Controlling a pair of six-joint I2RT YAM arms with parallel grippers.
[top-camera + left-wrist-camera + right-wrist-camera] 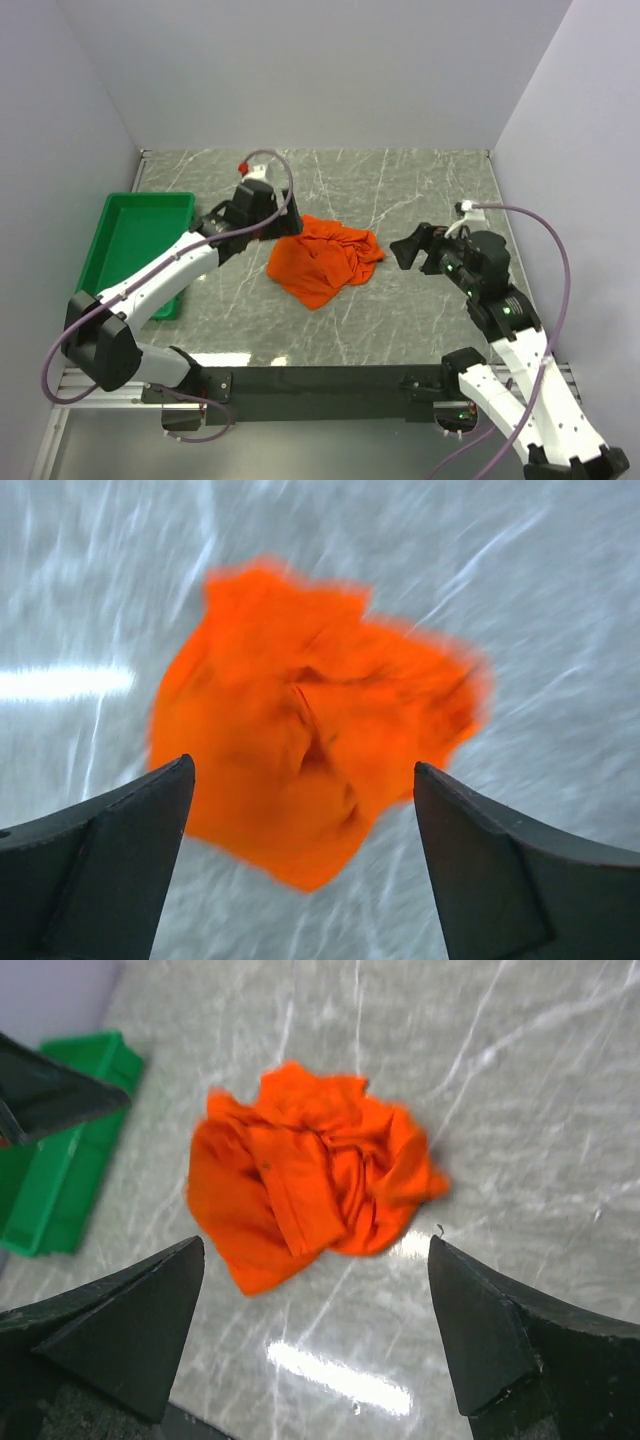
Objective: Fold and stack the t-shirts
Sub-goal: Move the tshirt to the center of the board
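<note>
the orange t-shirt [325,260] sits near the middle of the marble worktop [400,190], a touch toward the left edge. it's a crumpled heap, all ridges and wrinkles, not folded. 1 shirt, 2 arms, one on each side of it.

the left hand [280,225] is at the shirt's far-left corner, reaching in from the left side. in the left wrist view the left hand [302,770] has its 2 dark fingers [110,860] spread wide, with the shirt [310,750] filling the gap below them. that view is smeared with blur, so whether the fingers touch the cloth i cannot tell.

the right hand [408,252] hangs just beside the shirt's right edge, apart from it, on the side toward the worktop's right edge. the right wrist view shows the right hand [315,1245] gaping too, fingers [500,1340] well apart. beyond them the shirt [310,1185] lies bunched on the stone, with a folded-over flap running down its middle.

a green tray [140,235] lies along the left edge of the worktop, well apart from the shirt. it also shows at the left of the right wrist view [60,1160].
</note>
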